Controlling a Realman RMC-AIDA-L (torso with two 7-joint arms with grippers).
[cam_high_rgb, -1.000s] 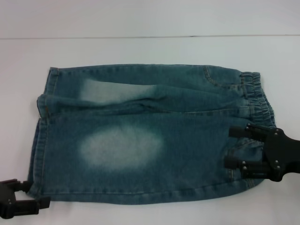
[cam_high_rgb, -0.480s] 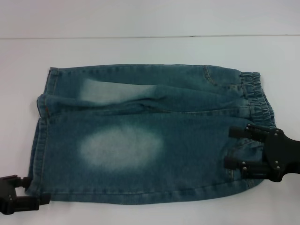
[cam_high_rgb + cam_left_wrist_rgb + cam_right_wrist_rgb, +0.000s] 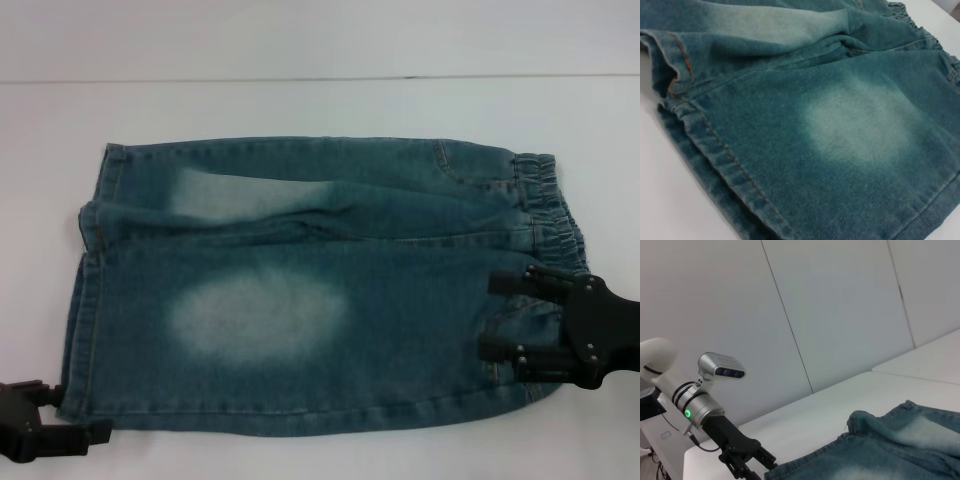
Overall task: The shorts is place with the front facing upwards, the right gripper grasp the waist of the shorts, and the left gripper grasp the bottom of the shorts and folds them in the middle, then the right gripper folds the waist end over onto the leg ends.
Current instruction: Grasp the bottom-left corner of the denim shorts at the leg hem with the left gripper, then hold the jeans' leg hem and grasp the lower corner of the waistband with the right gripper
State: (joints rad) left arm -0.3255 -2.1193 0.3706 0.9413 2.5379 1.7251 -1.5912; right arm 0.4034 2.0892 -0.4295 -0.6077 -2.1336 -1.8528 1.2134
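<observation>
Head view. The shorts (image 3: 310, 285) lie flat on the white table (image 3: 300, 100), filling the middle of the frame, not yet folded, the two legs lying side by side. The gathered waistband (image 3: 545, 205) is at the right, the leg ends (image 3: 85, 300) at the left. A pale worn patch (image 3: 258, 318) sits left of centre on the nearer leg.

The right gripper (image 3: 505, 315) enters from the right edge, lower right of the frame. Its two fingers (image 3: 510, 283) are spread apart and point left, lying over the denim at the waist end just below the waistband; no fabric is pinched between them, and whether the tips press on the cloth cannot be told.

The left gripper (image 3: 85, 410) is at the lower left corner. Its fingers are parted, with the lower left corner of the hem at or between the tips; whether they touch the cloth cannot be told.

Left wrist view. Only denim and table show: the stitched hem (image 3: 715, 165) with orange thread runs diagonally through the lower left, the worn patch right of centre, the puckered waistband in the upper right corner. This arm's own fingers are out of frame.

Right wrist view. The left gripper (image 3: 747, 465), on its silver wrist with a green light (image 3: 688, 414), appears at lower left, its tips next to the hem corner at the bottom edge. The shorts occupy the lower right.
</observation>
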